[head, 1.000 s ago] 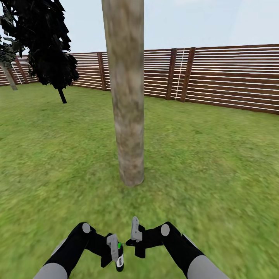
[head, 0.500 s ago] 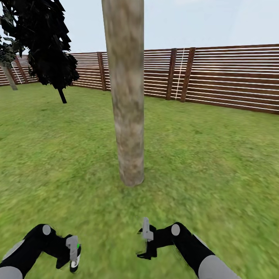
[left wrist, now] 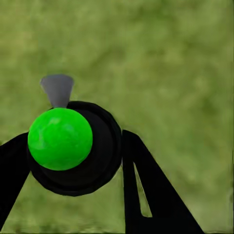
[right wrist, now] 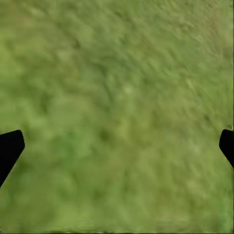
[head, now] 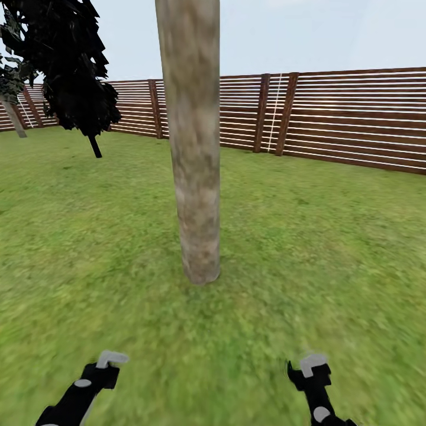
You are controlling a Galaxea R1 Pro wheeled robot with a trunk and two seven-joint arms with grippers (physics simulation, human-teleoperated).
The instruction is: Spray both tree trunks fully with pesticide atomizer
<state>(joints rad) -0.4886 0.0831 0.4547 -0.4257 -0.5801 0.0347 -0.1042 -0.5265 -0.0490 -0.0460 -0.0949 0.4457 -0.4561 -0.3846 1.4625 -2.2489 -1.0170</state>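
A thick pale mottled tree trunk rises from the grass straight ahead of me. A second pale trunk leans far off at the left edge. The pesticide atomizer, a dark round bottle with a bright green spot on top and a grey nozzle, sits between the fingers of my left gripper, which is shut on it low at the left. My right gripper hangs low at the right, open over bare grass, its fingertips far apart.
A black-leaved tree with a thin black trunk stands at the back left. A brown slatted fence closes the lawn behind the trunk. Open grass lies on both sides of the near trunk.
Both arms have swung outward and lower: the left gripper with the atomizer went left, the right gripper went right. The view itself has not shifted.
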